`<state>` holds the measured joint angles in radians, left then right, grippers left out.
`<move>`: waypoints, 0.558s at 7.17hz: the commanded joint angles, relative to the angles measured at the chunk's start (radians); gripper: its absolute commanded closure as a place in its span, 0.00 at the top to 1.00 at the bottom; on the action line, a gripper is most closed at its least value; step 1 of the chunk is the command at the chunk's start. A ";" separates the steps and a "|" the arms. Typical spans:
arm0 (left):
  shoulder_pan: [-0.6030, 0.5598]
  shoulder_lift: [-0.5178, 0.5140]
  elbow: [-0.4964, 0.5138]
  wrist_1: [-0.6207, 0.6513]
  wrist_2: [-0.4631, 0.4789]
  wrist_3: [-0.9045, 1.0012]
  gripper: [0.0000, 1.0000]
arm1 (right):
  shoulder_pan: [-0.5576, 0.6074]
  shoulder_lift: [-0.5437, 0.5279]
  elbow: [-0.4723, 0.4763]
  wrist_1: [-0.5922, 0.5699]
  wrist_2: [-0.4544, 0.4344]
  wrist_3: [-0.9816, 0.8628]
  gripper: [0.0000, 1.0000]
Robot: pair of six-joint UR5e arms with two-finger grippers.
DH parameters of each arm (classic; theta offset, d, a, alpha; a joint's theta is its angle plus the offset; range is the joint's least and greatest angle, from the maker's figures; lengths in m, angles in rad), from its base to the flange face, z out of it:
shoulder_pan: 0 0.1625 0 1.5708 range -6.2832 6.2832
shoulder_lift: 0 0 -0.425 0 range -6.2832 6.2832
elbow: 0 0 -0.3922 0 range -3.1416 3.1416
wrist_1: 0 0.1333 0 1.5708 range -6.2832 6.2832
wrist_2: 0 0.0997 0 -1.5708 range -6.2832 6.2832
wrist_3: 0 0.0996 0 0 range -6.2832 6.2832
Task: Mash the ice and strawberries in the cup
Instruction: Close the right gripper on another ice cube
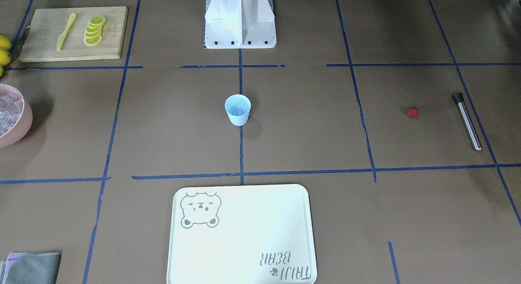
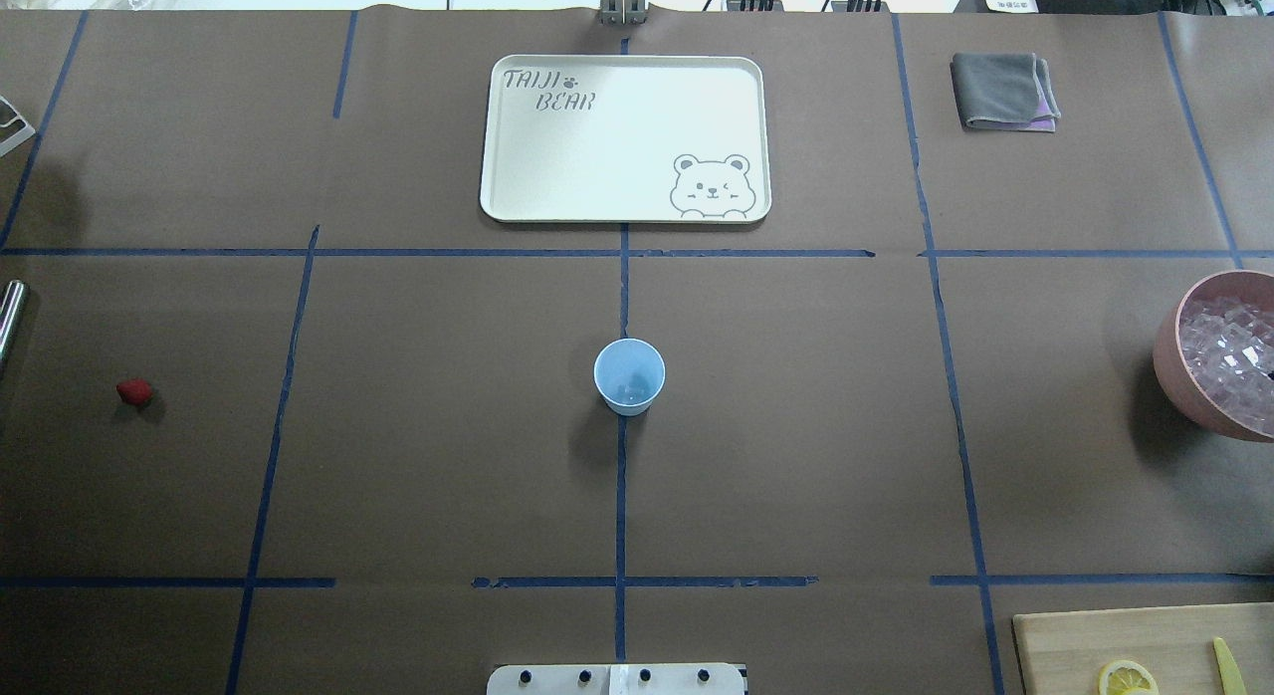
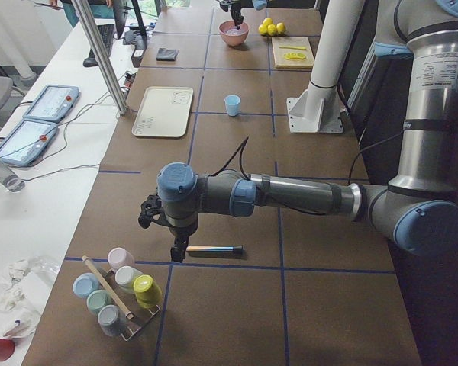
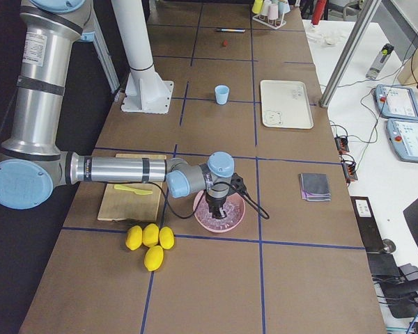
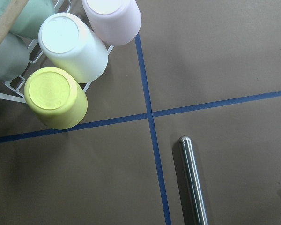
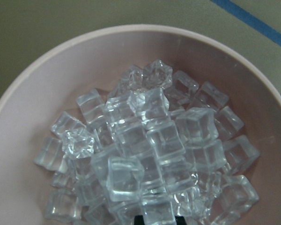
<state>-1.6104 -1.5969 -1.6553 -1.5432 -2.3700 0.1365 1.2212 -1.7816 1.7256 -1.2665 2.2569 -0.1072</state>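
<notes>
Here the right gripper (image 4: 218,209) hangs low over the ice (image 6: 145,140) in the pink bowl (image 4: 240,210). The left gripper (image 3: 177,252) hovers beside the metal rod (image 5: 193,180). Whether either one is spread I cannot tell. The cup (image 1: 237,109) stands at mid-table, and the strawberry (image 1: 412,112) lies well apart from it, near the rod.

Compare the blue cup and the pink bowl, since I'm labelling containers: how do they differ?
The cup is small, pale blue, tapered; the bowl is far larger, pink, rounded. The cup looks nearly empty; the bowl is heaped with ice cubes. The cup stands mid-table; the bowl nearer an end. Both stand upright.
</notes>
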 commanded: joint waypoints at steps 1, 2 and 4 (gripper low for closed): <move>0.000 0.000 0.000 0.001 0.000 0.000 1.00 | 0.093 -0.011 0.031 -0.008 0.041 -0.009 0.00; 0.000 0.000 -0.001 0.000 0.000 0.000 1.00 | 0.142 -0.018 0.052 -0.014 0.068 -0.012 0.00; 0.000 0.002 -0.001 0.002 0.000 0.000 1.00 | 0.179 0.000 0.174 -0.133 0.070 0.004 0.00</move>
<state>-1.6107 -1.5959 -1.6565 -1.5421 -2.3700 0.1365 1.3769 -1.7962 1.8246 -1.3249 2.3222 -0.1142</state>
